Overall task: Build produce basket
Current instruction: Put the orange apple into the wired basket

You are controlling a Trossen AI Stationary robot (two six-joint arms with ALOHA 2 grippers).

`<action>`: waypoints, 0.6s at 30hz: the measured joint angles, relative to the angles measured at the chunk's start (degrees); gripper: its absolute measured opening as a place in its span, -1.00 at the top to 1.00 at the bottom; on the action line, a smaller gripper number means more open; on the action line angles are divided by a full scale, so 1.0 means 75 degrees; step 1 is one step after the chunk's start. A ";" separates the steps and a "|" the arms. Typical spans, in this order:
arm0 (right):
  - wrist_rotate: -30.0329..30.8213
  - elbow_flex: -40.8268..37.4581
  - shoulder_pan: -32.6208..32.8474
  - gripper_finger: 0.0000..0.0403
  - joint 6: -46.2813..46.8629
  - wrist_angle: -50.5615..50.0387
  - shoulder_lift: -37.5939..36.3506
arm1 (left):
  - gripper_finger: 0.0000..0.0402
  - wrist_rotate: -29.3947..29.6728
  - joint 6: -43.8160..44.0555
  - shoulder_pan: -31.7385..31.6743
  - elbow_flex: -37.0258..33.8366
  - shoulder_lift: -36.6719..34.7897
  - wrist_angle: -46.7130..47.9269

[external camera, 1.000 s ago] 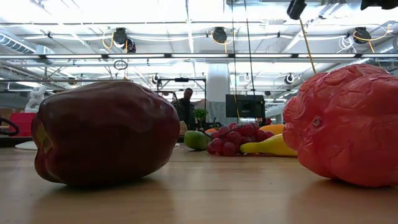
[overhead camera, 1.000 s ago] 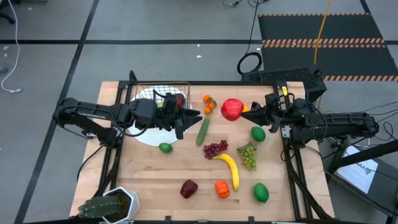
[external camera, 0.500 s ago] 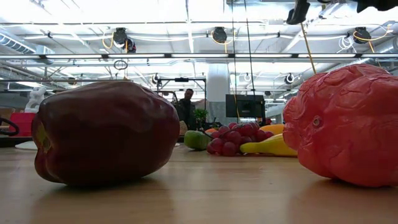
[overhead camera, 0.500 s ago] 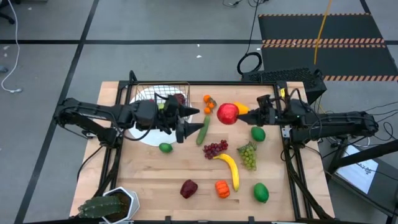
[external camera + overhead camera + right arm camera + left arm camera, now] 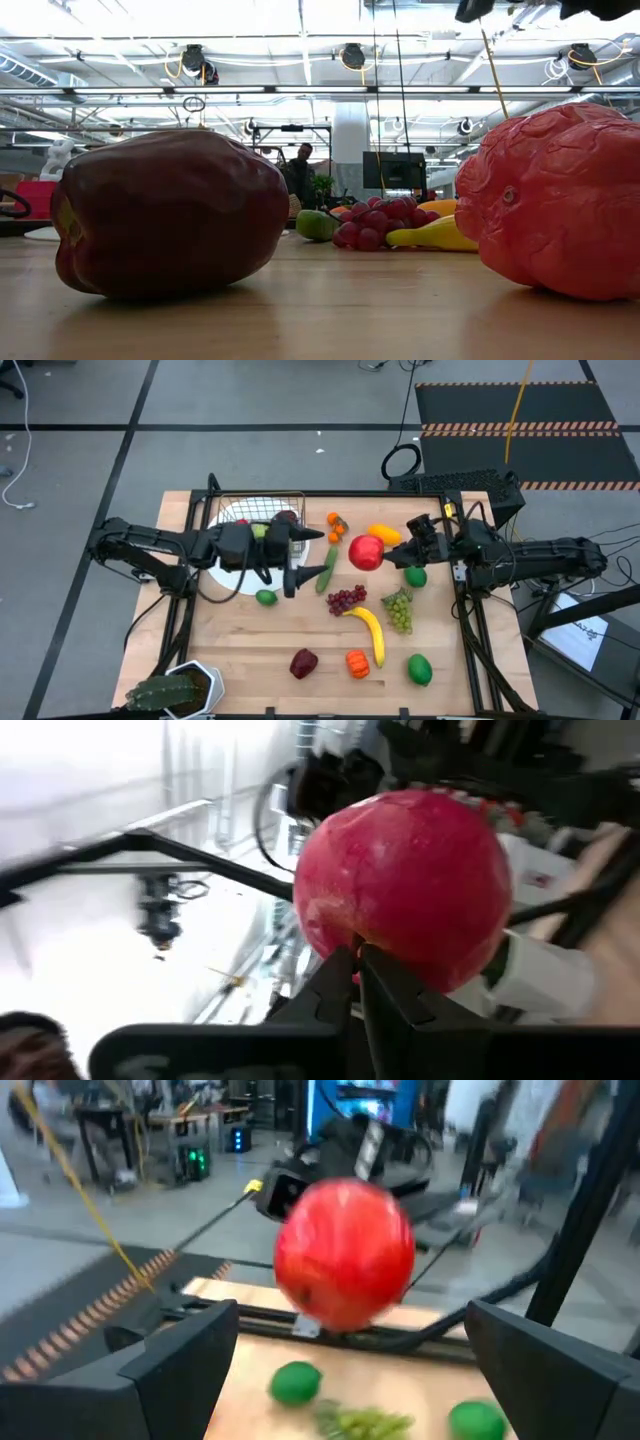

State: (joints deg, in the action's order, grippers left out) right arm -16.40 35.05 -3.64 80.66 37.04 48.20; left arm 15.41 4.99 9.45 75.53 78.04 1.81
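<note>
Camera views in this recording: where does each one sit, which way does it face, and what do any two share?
High view: overhead, looking straight down on the wooden table, both dark arms and the dark wire-grid basket.
Low view: at tabletop height, facing the room past a dark red pepper; arm parts at the top edge.
Left wrist view: looks past the open left pincer at the round red apple.
Right wrist view: right pincer shut on that apple.
Shared: the apple, in the high and both wrist views.
</note>
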 joint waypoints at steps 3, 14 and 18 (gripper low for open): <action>-0.0009 0.0000 0.0000 0.96 0.0066 0.0757 0.0244 | -0.94 0.0097 -0.0686 0.0108 -0.0015 0.0116 -0.0361; -0.0020 0.0000 0.0000 0.96 0.0794 0.2572 0.1484 | -0.95 0.0358 -0.1743 0.0178 -0.0003 0.0611 -0.1703; -0.0043 0.0000 0.0003 0.96 0.0957 0.3119 0.1866 | -0.96 0.0362 -0.1653 0.0195 -0.0003 0.0693 -0.1623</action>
State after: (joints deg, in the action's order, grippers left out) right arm -16.72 35.05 -3.62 87.84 60.43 62.20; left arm 18.13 -7.40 10.91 75.50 83.23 -10.37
